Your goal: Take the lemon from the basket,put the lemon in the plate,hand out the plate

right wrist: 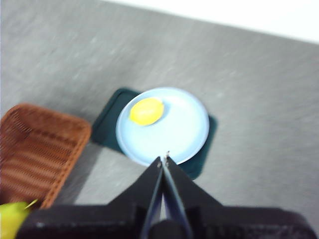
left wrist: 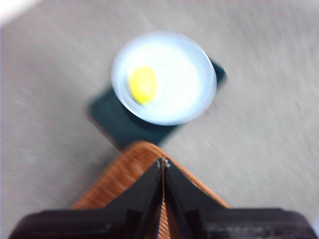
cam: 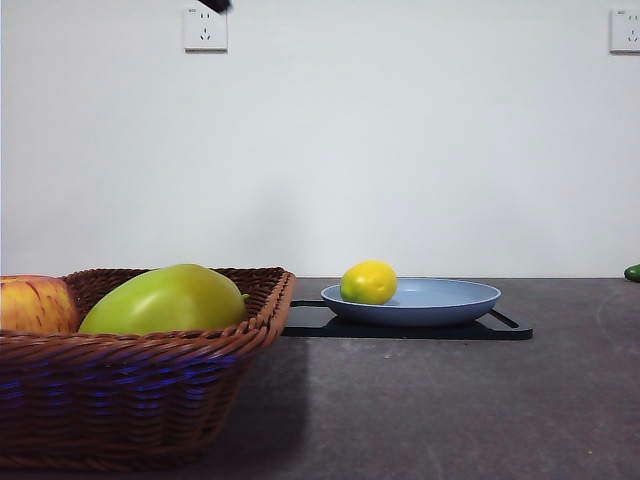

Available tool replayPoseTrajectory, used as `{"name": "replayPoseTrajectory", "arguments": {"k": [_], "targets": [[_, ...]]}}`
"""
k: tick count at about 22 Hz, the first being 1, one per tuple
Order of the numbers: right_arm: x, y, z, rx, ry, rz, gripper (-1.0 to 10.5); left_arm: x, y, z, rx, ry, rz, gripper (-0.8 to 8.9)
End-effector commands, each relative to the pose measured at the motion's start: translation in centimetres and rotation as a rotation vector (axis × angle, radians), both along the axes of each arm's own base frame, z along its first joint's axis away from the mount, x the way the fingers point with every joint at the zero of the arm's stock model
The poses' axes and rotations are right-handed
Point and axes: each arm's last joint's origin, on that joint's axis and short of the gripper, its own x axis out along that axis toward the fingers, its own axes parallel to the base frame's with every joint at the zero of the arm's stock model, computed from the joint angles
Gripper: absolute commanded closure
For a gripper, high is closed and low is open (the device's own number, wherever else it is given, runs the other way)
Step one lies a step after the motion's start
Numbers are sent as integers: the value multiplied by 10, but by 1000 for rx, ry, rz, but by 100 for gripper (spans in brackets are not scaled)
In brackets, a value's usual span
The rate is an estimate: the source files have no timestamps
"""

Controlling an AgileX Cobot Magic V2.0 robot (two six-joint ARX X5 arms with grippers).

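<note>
front view has the lemon [cam: 369, 282] sitting in the plate [cam: 470, 302], toward the side of the plate that faces the basket [cam: 140, 390]. plate sits on a flat black tray [cam: 505, 329] on the grey table [cam: 430, 410]. in the basket there's a big green fruit [cam: 165, 300] and a red-yellow apple [cam: 35, 305] beside it, touching or nearly so. only bit of an arm visible here is a black tip [cam: 216, 5] at the top edge, can't say whose.

left wrist cam is pretty blurry. left gripper [left wrist: 163, 163] has its jaws pressed together with nothing between them, hanging up over the basket's rim [left wrist: 129, 172]. plate [left wrist: 197, 92] with the lemon [left wrist: 143, 84] is out ahead of its tips, well apart from it.

right gripper [right wrist: 163, 160] is the same deal, jaws together and empty, up high with the tips over the near edge of the plate [right wrist: 182, 129]. lemon [right wrist: 146, 111] lies ahead of the tips and a bit off to the basket [right wrist: 37, 149] side. not touching anything as far as i can see. tray [right wrist: 107, 124] pokes out from under the plate on both sides.
</note>
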Motion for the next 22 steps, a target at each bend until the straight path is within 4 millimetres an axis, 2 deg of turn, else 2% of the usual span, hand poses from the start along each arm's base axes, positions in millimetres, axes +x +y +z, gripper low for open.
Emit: {"name": "replayPoseTrajectory", "arguments": {"k": [1, 4, 8, 10, 13, 17, 22], "targets": [[-12, 0, -8, 27, -72, -40, 944, -19, 17, 5, -80, -91, 30, 807], [-30, -6, -31, 71, -176, -69, 944, -48, 39, -10, -153, -196, 63, 807], [-45, -14, -83, 107, -247, -65, 944, -88, 59, -48, -252, -327, 72, 807], [-52, -18, -109, 128, -275, -67, 944, -104, 67, -69, -316, -372, 83, 807], [-59, -21, -130, 152, -316, -66, 944, -120, 75, -88, -381, -386, 106, 807], [-62, -23, -143, 169, -348, -68, 944, -135, 83, -98, -436, -401, 119, 807], [-61, -25, -140, 170, -392, -129, 943, -138, 85, -96, -471, -401, 129, 805]]}}
